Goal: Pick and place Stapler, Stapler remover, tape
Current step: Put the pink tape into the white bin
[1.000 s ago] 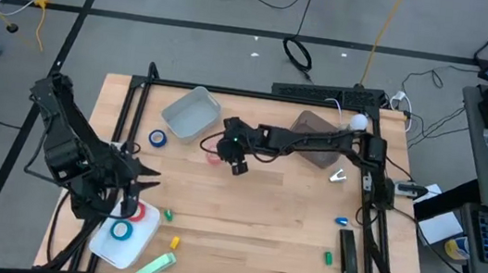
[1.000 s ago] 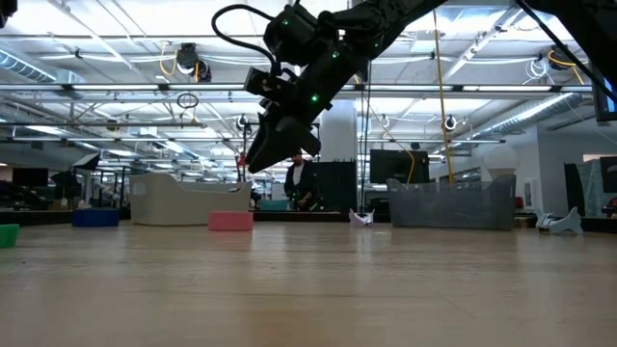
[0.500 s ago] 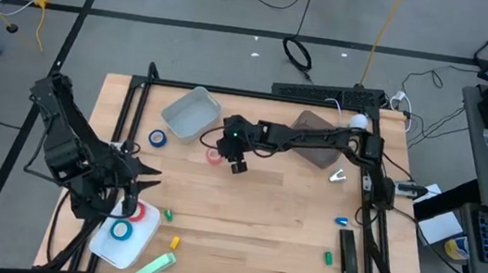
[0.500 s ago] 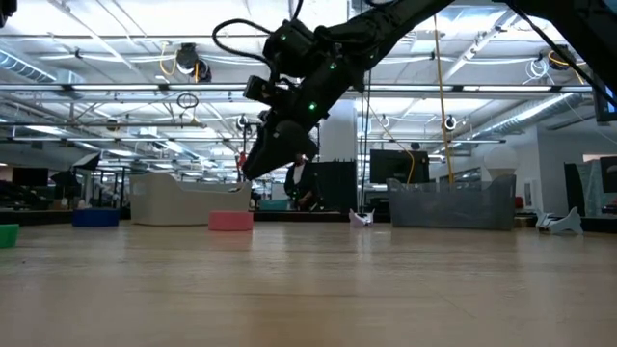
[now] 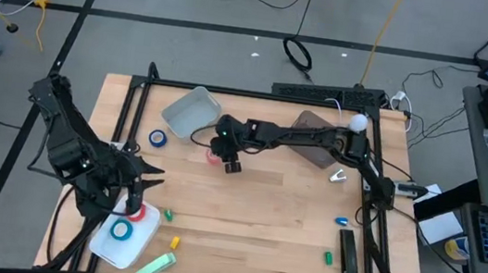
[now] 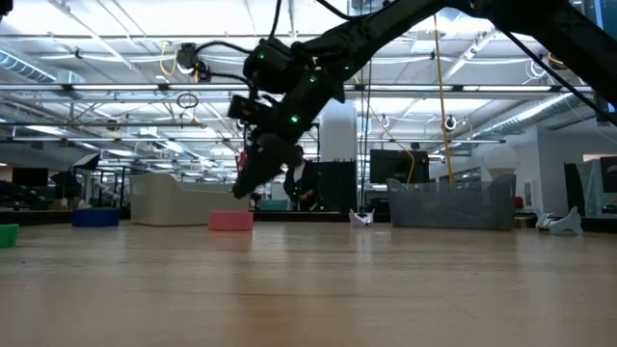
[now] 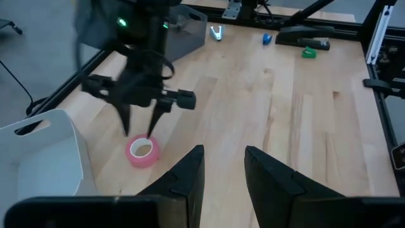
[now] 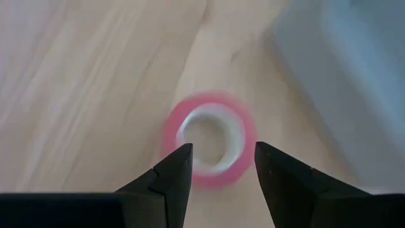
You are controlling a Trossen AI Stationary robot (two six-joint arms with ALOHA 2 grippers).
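Right gripper (image 5: 217, 158) with fingers apart above red tape roll (image 5: 214, 156), wooden table (image 5: 271, 224), left gripper (image 5: 134, 200) narrowly open over white tray (image 5: 110, 243), big hall behind.

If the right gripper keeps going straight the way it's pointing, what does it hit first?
Most likely the red tape roll, lying flat on the table. The right gripper hangs over it with open fingers straddling it. How much height is left is hard to judge.
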